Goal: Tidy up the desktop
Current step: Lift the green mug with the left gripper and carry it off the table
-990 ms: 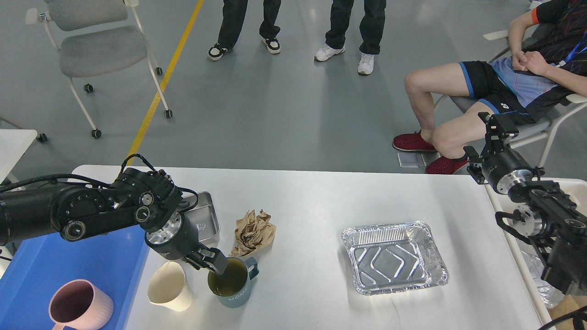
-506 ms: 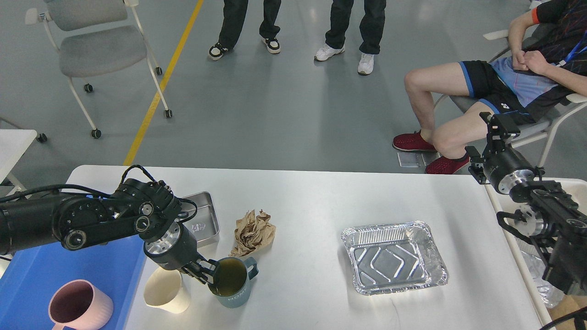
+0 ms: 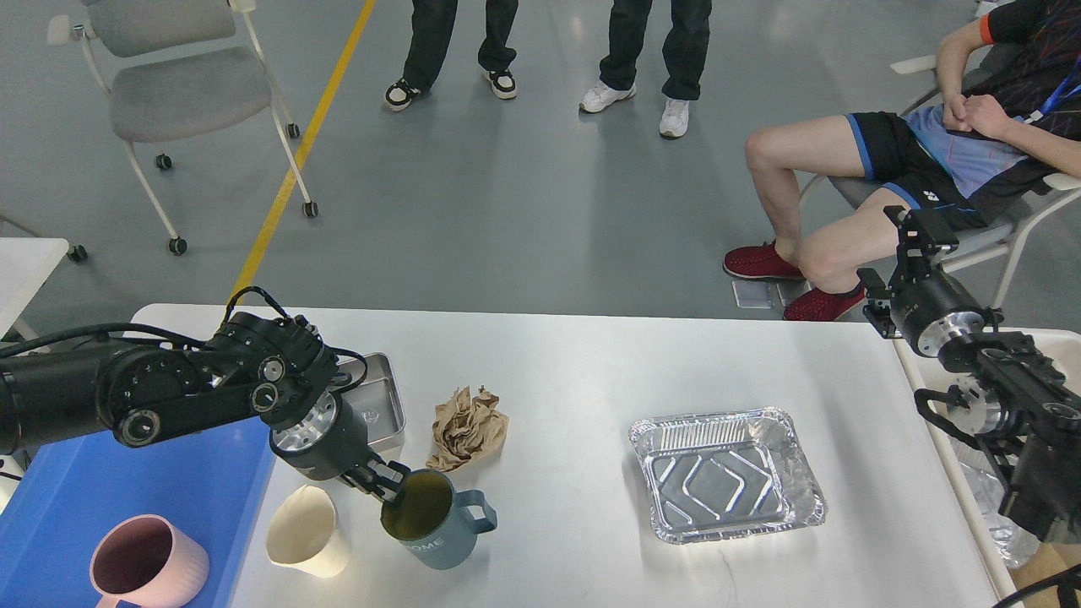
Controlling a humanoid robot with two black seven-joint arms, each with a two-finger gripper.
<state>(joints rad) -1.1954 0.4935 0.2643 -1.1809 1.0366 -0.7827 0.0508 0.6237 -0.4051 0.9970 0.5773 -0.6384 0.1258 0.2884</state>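
Note:
The white desktop (image 3: pixel 591 371) fills the lower view. My left gripper (image 3: pixel 384 487) is shut on the left rim of a teal mug (image 3: pixel 435 530) near the front edge; the mug is tilted a little, its handle pointing right. A cream cup (image 3: pixel 306 532) stands just left of it. A crumpled brown paper (image 3: pixel 467 428) lies behind the mug. A steel tray (image 3: pixel 376 405) sits partly behind my left wrist. An empty foil tray (image 3: pixel 726 475) lies at centre right. My right gripper (image 3: pixel 919 230) is raised off the desktop's right edge, seen end-on.
A blue plastic tray (image 3: pixel 127 498) at the left holds a pink mug (image 3: pixel 148 564). A white open bin (image 3: pixel 1034 346) is at the right under my right arm. A seated person and a wheeled chair (image 3: pixel 177 93) are beyond the desk.
My left gripper has closed on and tilted the teal mug, turning its handle further right. The cream cup was nudged slightly left. The right arm has barely moved.

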